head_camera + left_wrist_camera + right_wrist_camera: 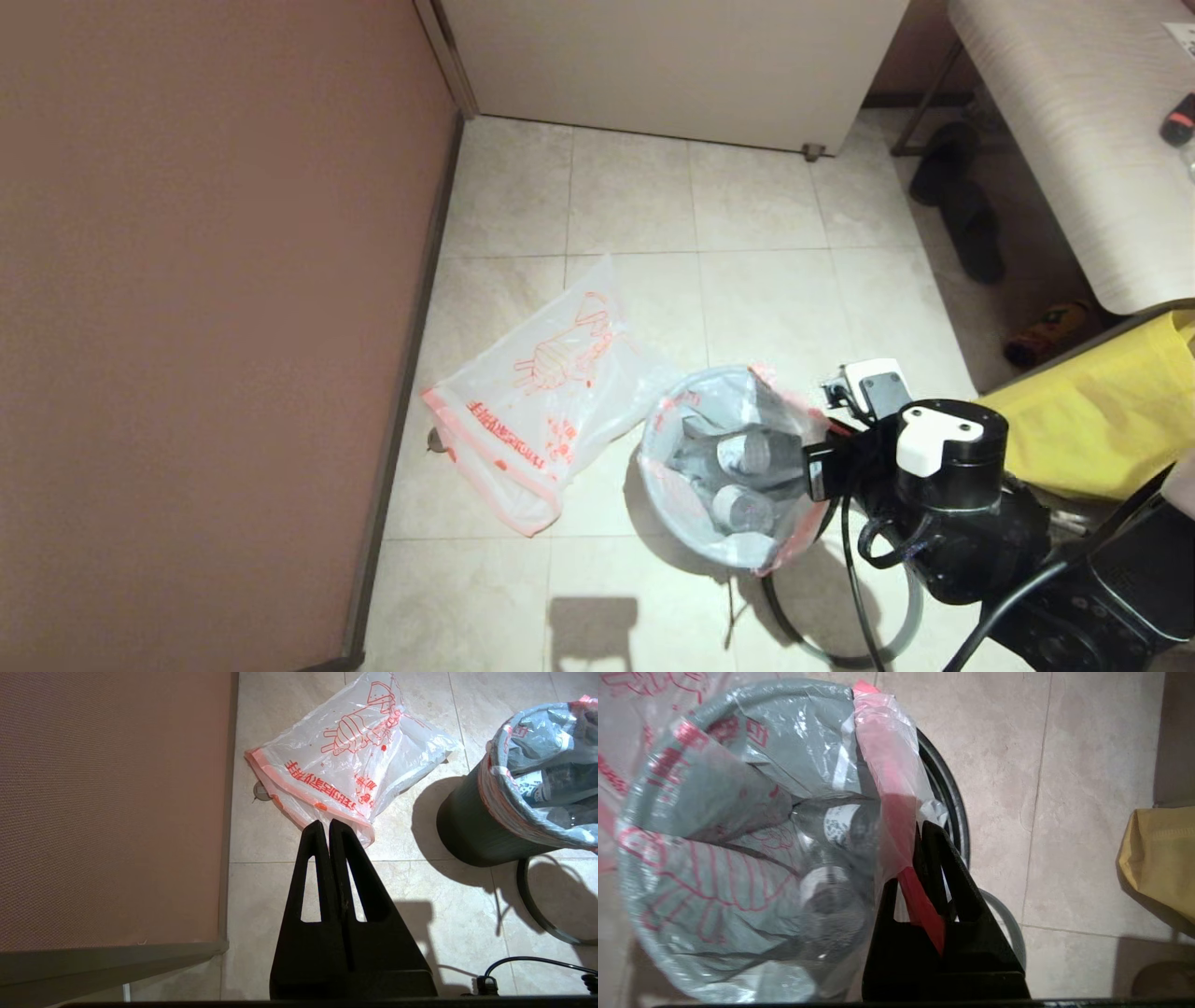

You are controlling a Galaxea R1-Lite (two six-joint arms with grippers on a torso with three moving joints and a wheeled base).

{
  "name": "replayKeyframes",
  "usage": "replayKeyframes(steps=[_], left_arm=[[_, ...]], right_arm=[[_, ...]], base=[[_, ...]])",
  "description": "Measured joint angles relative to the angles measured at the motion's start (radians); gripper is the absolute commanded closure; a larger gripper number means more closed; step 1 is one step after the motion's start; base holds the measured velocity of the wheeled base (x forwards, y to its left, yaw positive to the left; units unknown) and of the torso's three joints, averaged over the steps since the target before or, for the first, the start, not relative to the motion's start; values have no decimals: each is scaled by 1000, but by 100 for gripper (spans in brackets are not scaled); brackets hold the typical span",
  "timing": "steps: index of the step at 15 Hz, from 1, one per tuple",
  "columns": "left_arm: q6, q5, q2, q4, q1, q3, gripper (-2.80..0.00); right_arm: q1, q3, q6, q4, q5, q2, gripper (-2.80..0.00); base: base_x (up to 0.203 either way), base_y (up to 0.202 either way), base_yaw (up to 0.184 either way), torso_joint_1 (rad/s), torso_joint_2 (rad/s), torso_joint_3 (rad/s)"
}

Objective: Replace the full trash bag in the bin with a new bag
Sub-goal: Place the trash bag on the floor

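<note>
Head view, full trash bag [738, 467] of bottles in bin [472, 830], right gripper [920, 858] jaws pinching its hem, left gripper [325, 828] jaws closed.

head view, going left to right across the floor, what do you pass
Brown wall → new bag lying flat on the tiles → full trash bag sitting in the bin → right gripper clamped on the bag's pink hem → yellow fabric bag.

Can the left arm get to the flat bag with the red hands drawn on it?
Probably yes: the thin white printed plastic bag lies flat on bare floor tiles just past the shut left gripper, with nothing between them.
</note>
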Motion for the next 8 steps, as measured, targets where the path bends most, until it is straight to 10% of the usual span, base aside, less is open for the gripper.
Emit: replayKeyframes(steps=[8], left_arm=[[0, 0, 0, 0, 0, 0, 0]], right_arm=[[81, -36, 123, 145, 79, -104, 0]], base=[[0, 0, 0, 0, 0, 0]])
